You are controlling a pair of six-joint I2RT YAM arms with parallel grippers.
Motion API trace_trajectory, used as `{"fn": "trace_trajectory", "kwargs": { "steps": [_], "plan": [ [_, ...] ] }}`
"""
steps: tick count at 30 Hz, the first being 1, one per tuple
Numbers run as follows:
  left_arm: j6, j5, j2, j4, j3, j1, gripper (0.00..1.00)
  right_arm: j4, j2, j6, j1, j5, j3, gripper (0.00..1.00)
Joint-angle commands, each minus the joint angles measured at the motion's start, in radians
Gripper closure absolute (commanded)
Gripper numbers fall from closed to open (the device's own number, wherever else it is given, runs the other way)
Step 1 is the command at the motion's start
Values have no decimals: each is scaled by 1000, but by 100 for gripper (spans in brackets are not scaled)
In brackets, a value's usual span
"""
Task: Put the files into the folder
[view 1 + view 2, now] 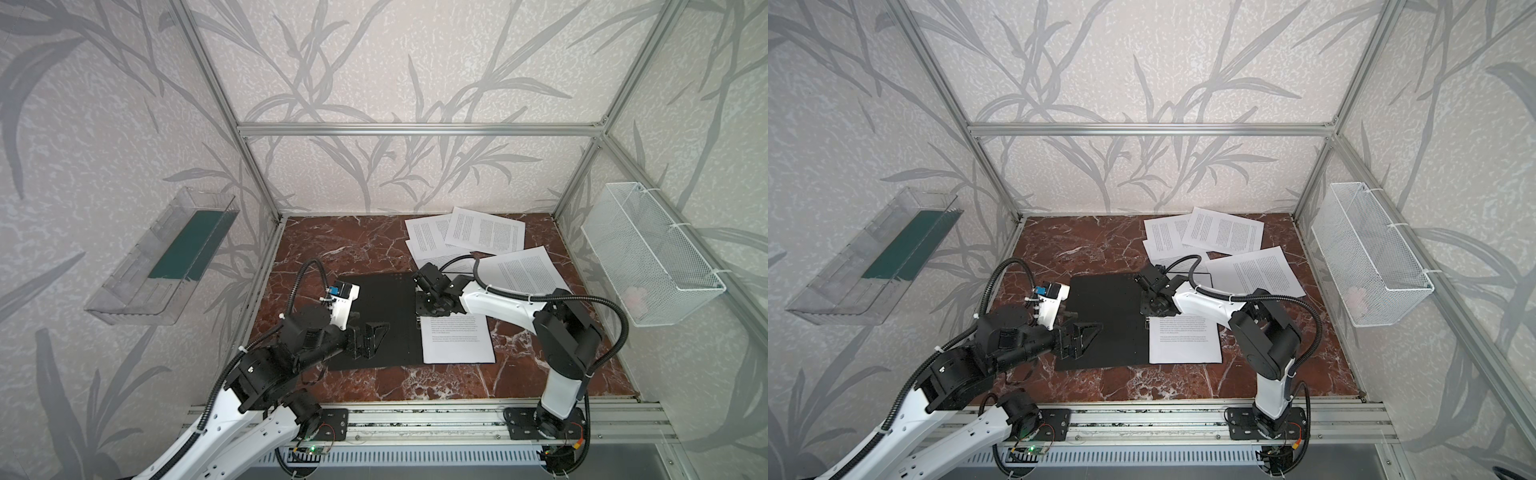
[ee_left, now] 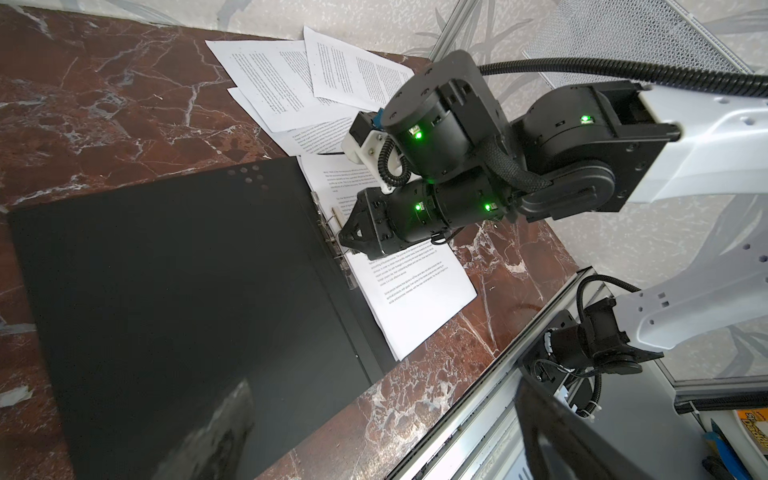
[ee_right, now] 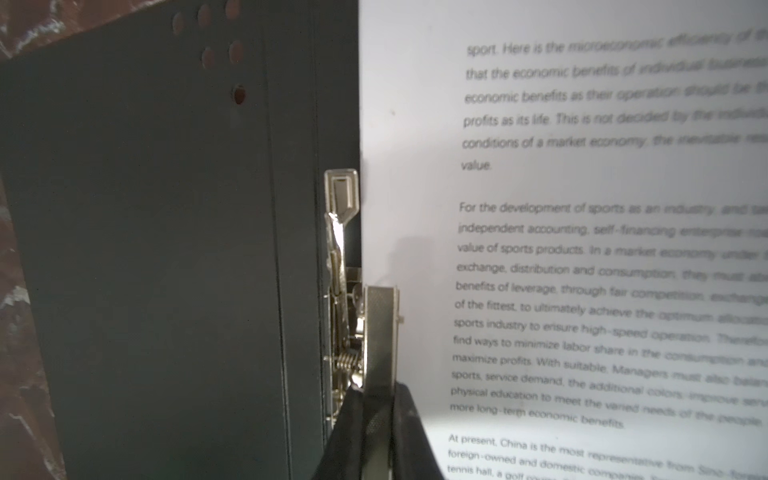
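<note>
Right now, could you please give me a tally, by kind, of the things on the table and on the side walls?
Printed sheets: 5, several overlapping
Folder: 1, lying open
Clear wall tray: 1
White mesh wall basket: 1
Total: 8

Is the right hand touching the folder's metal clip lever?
Touching. The right wrist view shows the right hand closed on the metal clip lever, fingers against both its sides.
</note>
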Motion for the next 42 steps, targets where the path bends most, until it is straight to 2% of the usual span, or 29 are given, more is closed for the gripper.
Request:
{"fn": "trace_trajectory", "kwargs": {
  "steps": [1,8,17,23,34,38,42],
  "plan": [
    [-7,18,1,16,-8,10,1,16,48,71,31,-5,73,97],
    [-8,32,-1,21,-10,24,1,-31,160,142,86,16,210,100],
    [-15,62,-2,37,-18,49,1,-20,206,223,104,20,243,96],
    [-17,71,-1,41,-18,61,1,-16,220,233,105,15,251,94],
    [-17,69,-1,43,-19,65,1,-24,216,215,105,30,263,68],
    [-21,62,-3,41,-19,66,1,-40,178,183,102,60,265,58],
    [-48,20,-18,39,-24,70,1,-36,90,96,83,81,224,42]
  ]
}}
